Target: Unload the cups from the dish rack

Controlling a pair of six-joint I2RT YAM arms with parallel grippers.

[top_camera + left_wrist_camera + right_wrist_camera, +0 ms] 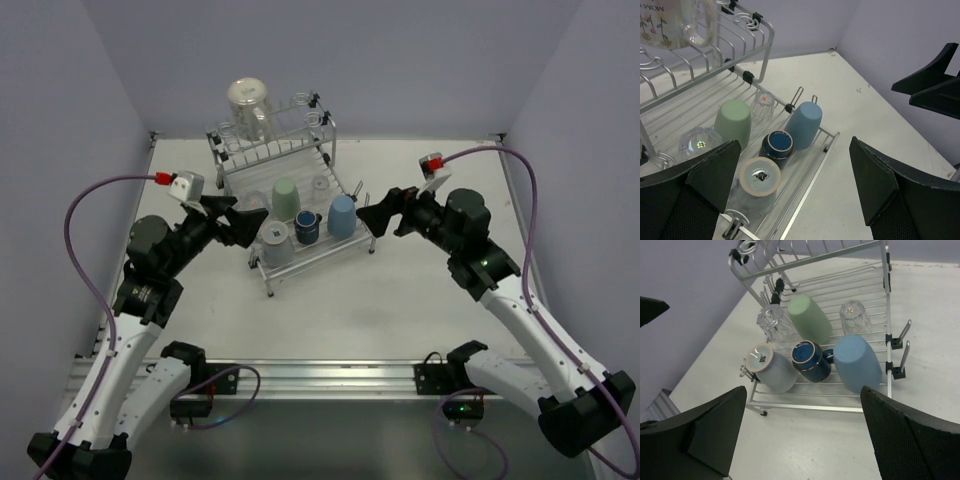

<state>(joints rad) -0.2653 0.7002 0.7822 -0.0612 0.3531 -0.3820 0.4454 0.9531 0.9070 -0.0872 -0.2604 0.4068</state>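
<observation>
The silver dish rack (320,254) stands mid-table. On its lower bed lie a pale green tumbler (286,197), a dark blue mug (307,227), a light blue tumbler (343,215), a pale grey mug (274,240) and two clear glasses (322,186). My left gripper (240,222) is open and empty just left of the grey mug (759,180). My right gripper (385,213) is open and empty just right of the light blue tumbler (857,363). The right wrist view also shows the green tumbler (810,318) and dark blue mug (811,361). No white, orange-lined cup shows.
A large glass mug (248,105) with a printed pattern sits on the rack's raised back tier. Pale walls close the table at the back and both sides. Bare table lies in front of the rack's front rail (810,407).
</observation>
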